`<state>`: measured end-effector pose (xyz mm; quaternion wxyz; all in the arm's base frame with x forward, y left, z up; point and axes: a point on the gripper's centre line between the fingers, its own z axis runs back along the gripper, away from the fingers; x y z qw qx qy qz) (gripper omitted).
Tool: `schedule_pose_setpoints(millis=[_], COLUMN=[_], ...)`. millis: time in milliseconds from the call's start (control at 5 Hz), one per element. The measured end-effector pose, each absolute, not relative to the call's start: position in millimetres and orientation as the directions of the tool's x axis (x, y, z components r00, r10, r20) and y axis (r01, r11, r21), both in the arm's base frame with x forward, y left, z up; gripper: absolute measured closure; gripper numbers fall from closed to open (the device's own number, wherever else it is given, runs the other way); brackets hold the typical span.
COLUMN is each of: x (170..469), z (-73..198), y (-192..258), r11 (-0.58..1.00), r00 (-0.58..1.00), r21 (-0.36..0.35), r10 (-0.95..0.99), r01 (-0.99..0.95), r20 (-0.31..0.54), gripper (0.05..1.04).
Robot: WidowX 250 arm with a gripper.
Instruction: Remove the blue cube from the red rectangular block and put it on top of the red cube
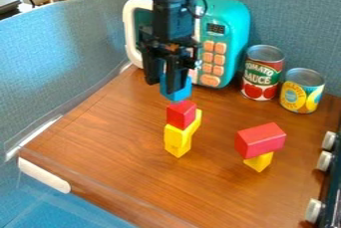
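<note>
1. Camera view: the claw is closed around the blue cube, which pokes out below its tips
2. Same view: the cube is just above the red cube; whether they touch, I cannot tell

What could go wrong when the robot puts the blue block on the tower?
The blue cube might land crooked and slide off, because the top of the red cube below it is small. The whole tower could also tip over: the red cube is perched on yellow blocks, so if the hand pushes down too hard or bumps sideways, they might all tumble.
</note>
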<state>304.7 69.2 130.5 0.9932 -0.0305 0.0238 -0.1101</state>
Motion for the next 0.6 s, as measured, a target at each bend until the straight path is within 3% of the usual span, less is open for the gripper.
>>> schedule_pose_setpoints(millis=[600], x=[306.1], z=[127.4], y=[61.9], r11=[0.969], r00=[0.972], r21=[-0.092], r10=[-0.232], r01=[0.227], r20=[-0.042], gripper=[0.546])
